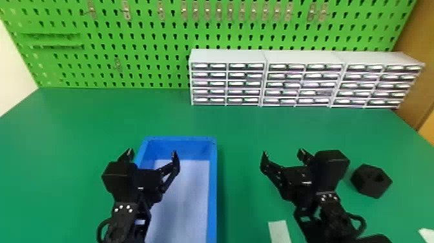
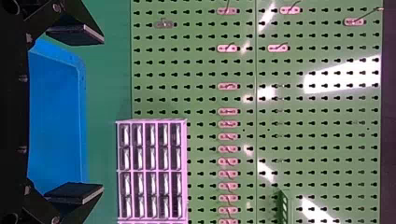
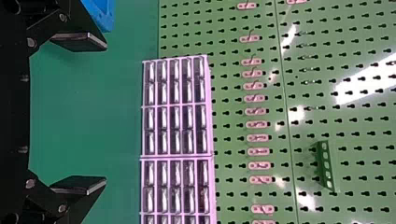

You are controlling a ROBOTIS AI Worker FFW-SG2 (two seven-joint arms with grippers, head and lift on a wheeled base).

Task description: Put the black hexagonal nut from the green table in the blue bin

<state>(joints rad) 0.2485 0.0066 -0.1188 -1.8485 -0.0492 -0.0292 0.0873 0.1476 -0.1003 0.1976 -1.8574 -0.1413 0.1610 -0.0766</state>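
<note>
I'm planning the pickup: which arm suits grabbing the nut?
Probably the right: the right gripper, open and empty, is nearer the black nut; the left gripper is by the blue bin.

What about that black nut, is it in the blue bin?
No, the black nut lies on the green table, well to the right of the blue bin.

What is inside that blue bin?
Inside the blue bin are a pale floor and blue walls. The left claw and its arm hide part of the left side, and the picture's edge cuts off the near end, so I can't tell what lies there.
</note>
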